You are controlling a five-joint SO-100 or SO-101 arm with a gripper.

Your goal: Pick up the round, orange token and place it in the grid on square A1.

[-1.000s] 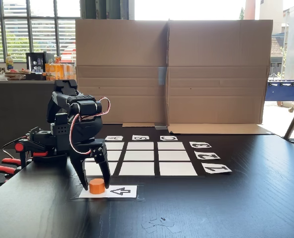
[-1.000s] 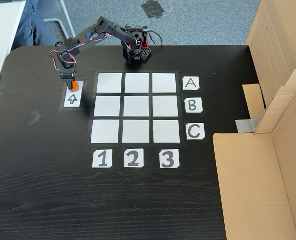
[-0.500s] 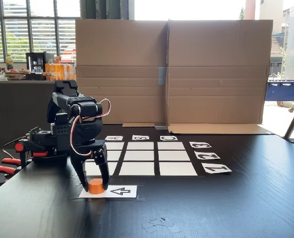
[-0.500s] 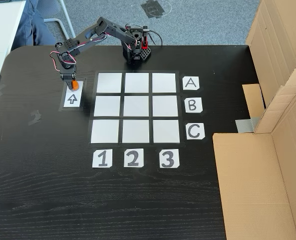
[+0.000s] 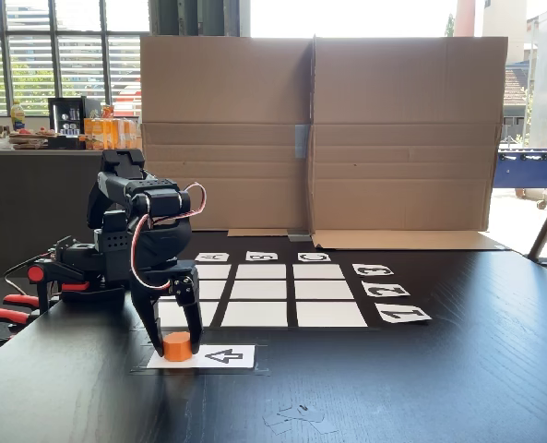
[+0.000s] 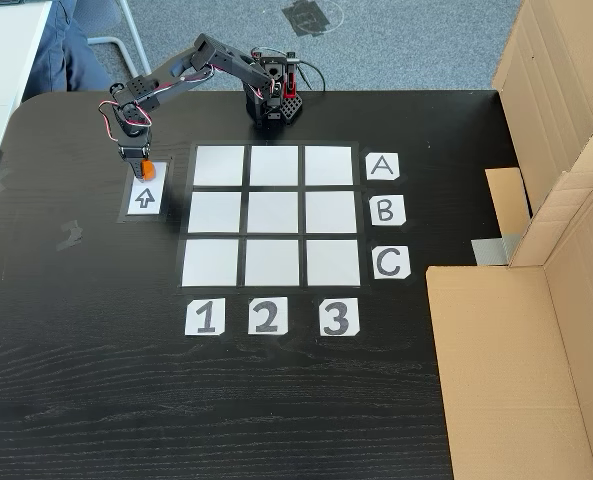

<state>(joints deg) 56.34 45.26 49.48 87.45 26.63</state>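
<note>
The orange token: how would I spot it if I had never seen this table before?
Start at the 3x3 grid of white squares on the black table. In the fixed view from above, a single white card with a black arrow lies left of it. The orange token sits on that card's end nearest the arm, between the gripper fingers, the only bright orange piece among white paper.

Pincer (image 5: pixel 173 343) at lower left of a fixed view drawn narrower than a second ago, fingers now pressed against the orange token (image 5: pixel 177 345), token nudged slightly left on the arrow card (image 5: pixel 219 355)
</note>
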